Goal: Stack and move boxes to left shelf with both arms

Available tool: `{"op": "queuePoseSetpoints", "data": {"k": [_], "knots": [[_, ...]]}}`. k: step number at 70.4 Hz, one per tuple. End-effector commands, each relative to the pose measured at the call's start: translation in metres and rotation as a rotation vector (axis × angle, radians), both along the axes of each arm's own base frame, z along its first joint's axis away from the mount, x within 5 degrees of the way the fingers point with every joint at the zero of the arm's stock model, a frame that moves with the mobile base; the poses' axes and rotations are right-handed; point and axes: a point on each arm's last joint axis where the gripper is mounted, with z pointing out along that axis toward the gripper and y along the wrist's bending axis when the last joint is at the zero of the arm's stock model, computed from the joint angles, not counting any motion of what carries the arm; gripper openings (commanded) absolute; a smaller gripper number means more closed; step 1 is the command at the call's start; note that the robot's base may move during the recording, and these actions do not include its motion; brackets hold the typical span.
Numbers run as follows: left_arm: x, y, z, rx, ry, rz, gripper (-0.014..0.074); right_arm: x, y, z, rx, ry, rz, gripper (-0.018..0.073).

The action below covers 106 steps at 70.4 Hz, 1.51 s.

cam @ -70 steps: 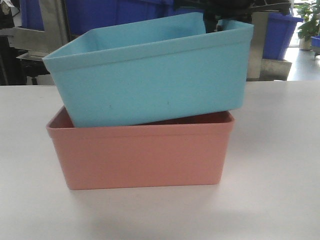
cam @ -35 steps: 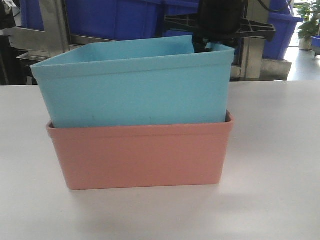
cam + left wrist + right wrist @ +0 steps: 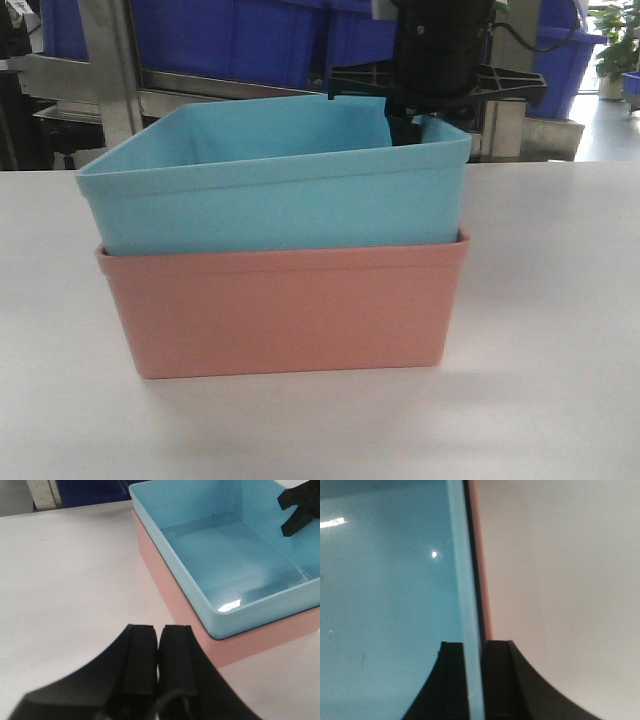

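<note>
White surface fills the foreground of the front view, with dark blue crates [image 3: 230,35] on a steel frame [image 3: 108,70] behind. The blue tub [image 3: 280,205] sits nested in the pink tub [image 3: 285,310], its rim standing proud and not quite level. The right end effector [image 3: 412,116] comes down on the blue tub's far right corner.

From the left wrist, the left end effector [image 3: 157,642] has its fingers pressed together on nothing, over bare surface; both tubs lie ahead of it and to its right, nested.

From the right wrist, the right end effector [image 3: 473,652] pinches the blue tub's thin wall, one finger inside and one outside, with the pink rim just beyond the outer finger.

Seating looks nearly done. Push straight down along that wall rather than sideways, so the pink tub does not skid. The left end effector should then spread and take the opposite wall, keeping the stack balanced.
</note>
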Motion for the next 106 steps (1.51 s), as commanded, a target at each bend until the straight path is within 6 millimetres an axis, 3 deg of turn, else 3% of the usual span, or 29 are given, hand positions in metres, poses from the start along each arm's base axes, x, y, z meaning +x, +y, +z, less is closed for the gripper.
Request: {"op": "queuePoseSetpoints", "data": {"k": [1, 18, 33, 49, 55, 64, 88, 93, 106], "knots": [[0.002, -0.001, 0.016, -0.039, -0.095, -0.003, -0.0009, -0.003, -0.004, 0.037, 0.012, -0.128, 0.038, 0.0125], [0.002, -0.001, 0.016, -0.039, -0.095, -0.003, -0.0008, -0.005, -0.008, 0.045, -0.057, -0.116, 0.076, 0.0541], [0.002, -0.002, 0.019, -0.069, -0.086, -0.003, 0.0074, -0.010, -0.013, 0.063, -0.143, -0.120, 0.153, 0.0571], [0.018, -0.012, 0.040, -0.126, -0.039, -0.004, 0.0389, -0.012, -0.015, 0.071, -0.179, -0.121, 0.194, 0.0571], [0.032, -0.018, 0.045, -0.112, 0.030, -0.002, 0.0494, -0.012, -0.015, 0.071, -0.180, -0.121, 0.195, 0.0571], [0.059, -0.033, 0.046, -0.088, 0.182, 0.000, 0.0562, -0.012, -0.016, 0.071, -0.186, -0.119, 0.200, 0.0571], [0.149, -0.076, 0.069, -0.091, 0.374, 0.024, 0.0563, -0.012, -0.017, 0.069, -0.128, -0.080, 0.225, 0.0571], [0.171, -0.086, 0.066, -0.075, 0.408, 0.026, 0.0562, -0.011, -0.020, 0.069, -0.097, -0.066, 0.224, 0.0571], [0.221, -0.106, 0.039, -0.010, 0.533, 0.064, 0.0544, -0.004, -0.028, 0.070, -0.002, -0.066, 0.243, 0.0571]]}}
